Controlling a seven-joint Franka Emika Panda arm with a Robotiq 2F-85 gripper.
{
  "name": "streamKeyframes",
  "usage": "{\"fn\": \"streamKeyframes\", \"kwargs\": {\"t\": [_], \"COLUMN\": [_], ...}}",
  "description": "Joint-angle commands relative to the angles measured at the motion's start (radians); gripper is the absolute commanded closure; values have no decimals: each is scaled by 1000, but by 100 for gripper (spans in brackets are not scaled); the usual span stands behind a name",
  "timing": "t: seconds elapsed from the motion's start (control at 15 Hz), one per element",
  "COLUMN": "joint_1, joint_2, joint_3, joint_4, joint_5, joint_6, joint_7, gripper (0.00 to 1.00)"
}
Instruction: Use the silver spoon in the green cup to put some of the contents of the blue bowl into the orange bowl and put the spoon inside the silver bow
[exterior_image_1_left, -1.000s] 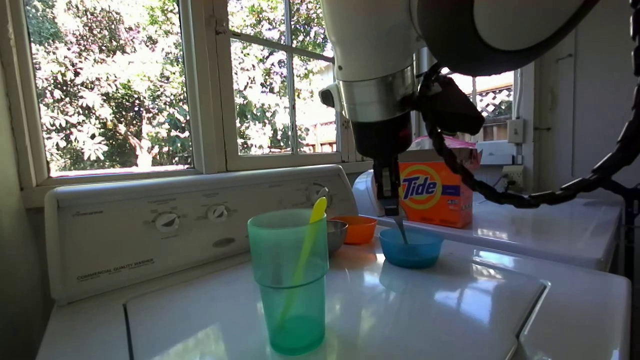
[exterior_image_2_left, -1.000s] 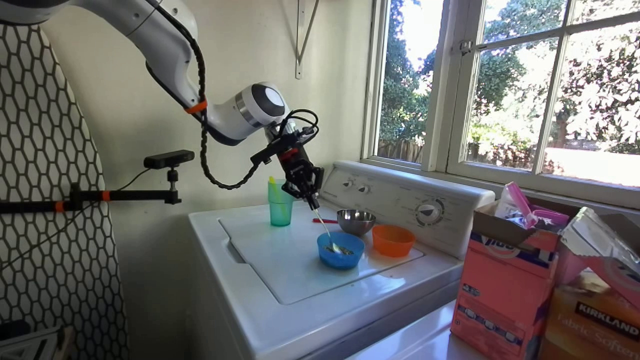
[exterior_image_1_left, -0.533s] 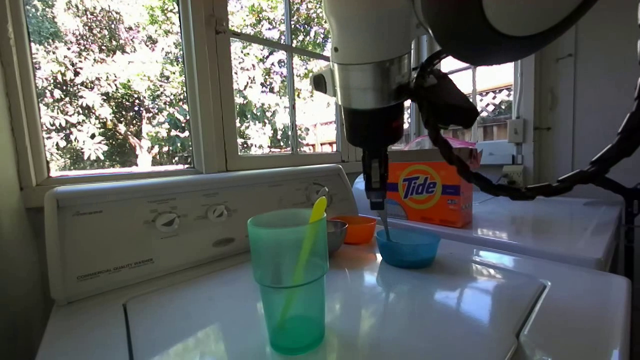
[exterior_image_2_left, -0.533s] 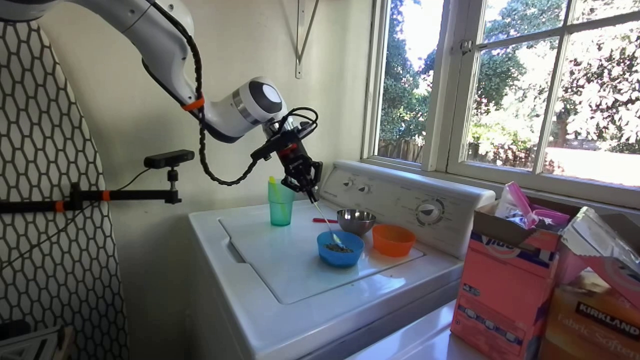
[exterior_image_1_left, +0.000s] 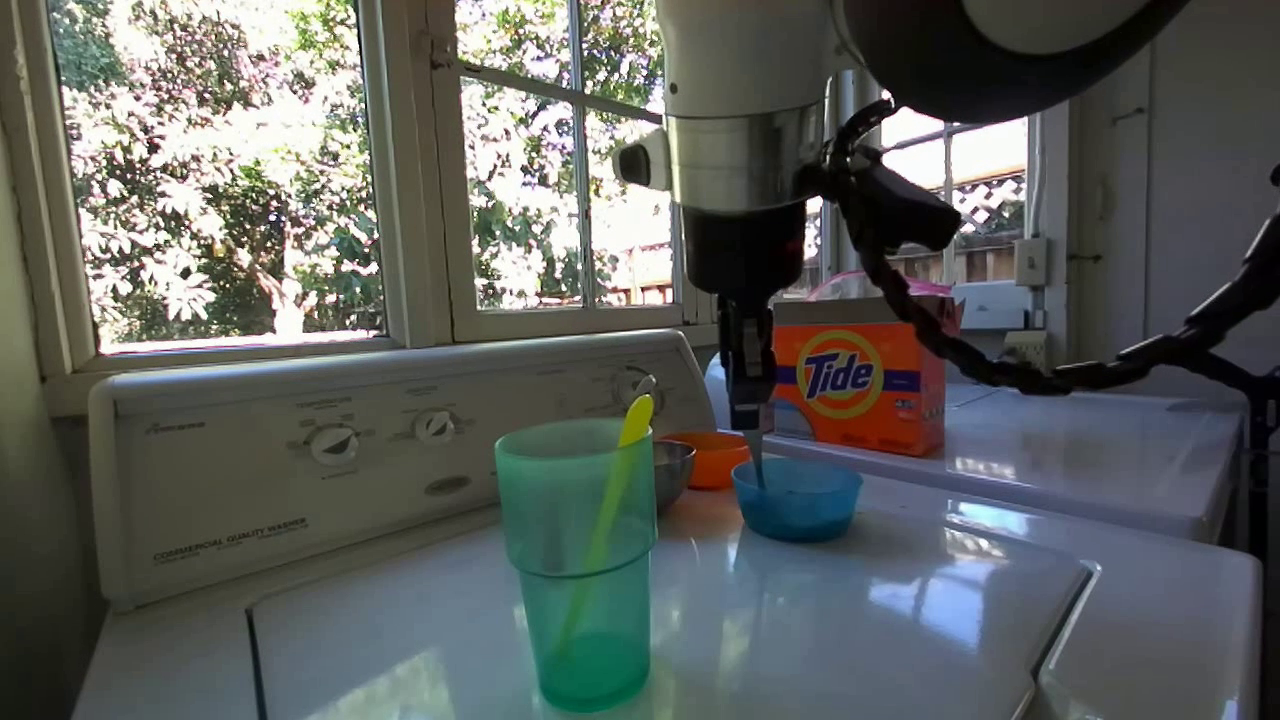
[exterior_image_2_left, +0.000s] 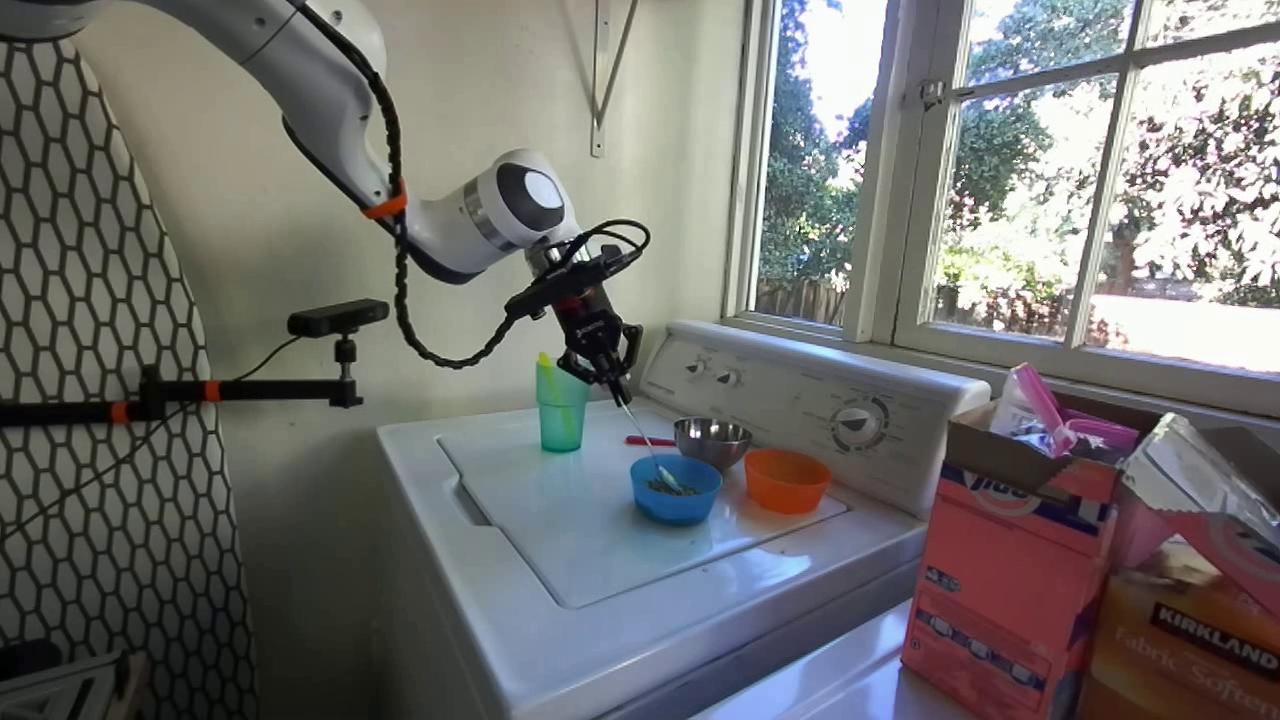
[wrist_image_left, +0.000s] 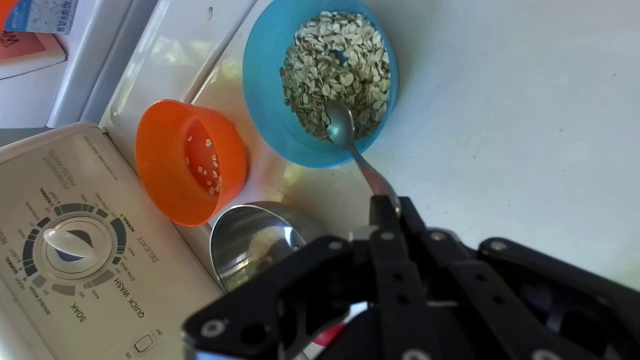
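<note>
My gripper (wrist_image_left: 398, 209) is shut on the handle of the silver spoon (wrist_image_left: 369, 174), which slants down from the fingertips. The spoon's head is inside the blue bowl (wrist_image_left: 264, 92), at the edge of a heap of pale oat flakes; how deep it sits is hard to tell. Beside it stands the orange bowl (wrist_image_left: 152, 167), with a few loose flakes on its bottom. The silver bowl (exterior_image_2_left: 712, 445) is next to the orange one, partly behind my gripper in the wrist view. The green cup (exterior_image_1_left: 595, 630) stands upright, holding a yellow-green utensil (exterior_image_1_left: 636, 420).
A red-handled item (exterior_image_2_left: 650, 441) lies by the silver bowl. The washer's control panel (exterior_image_1_left: 270, 480) rises along the back of the lid, close to the bowls. Beyond the washer are a Tide box (exterior_image_1_left: 850, 390) and a Kirkland box (exterior_image_2_left: 1180, 650).
Gripper and spoon have shifted leftward in an exterior view, and the spoon stands steeper. The blue bowl has slid a little the same way. The grip on the spoon is unchanged.
</note>
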Motion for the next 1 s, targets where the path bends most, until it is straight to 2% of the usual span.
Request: {"fn": "streamKeyframes", "kwargs": {"t": [0.0,0.4,0.53,0.93], "joint_1": [-7,4,16,40], "joint_2": [46,158,180,206], "joint_3": [-3,-27,-37,-47], "joint_4": [27,143,162,157], "joint_5": [61,-45,-121,-278], "joint_6": [-33,-78,-72,-70], "joint_7": [-52,-1,51,200], "gripper": [99,99,99,99]}}
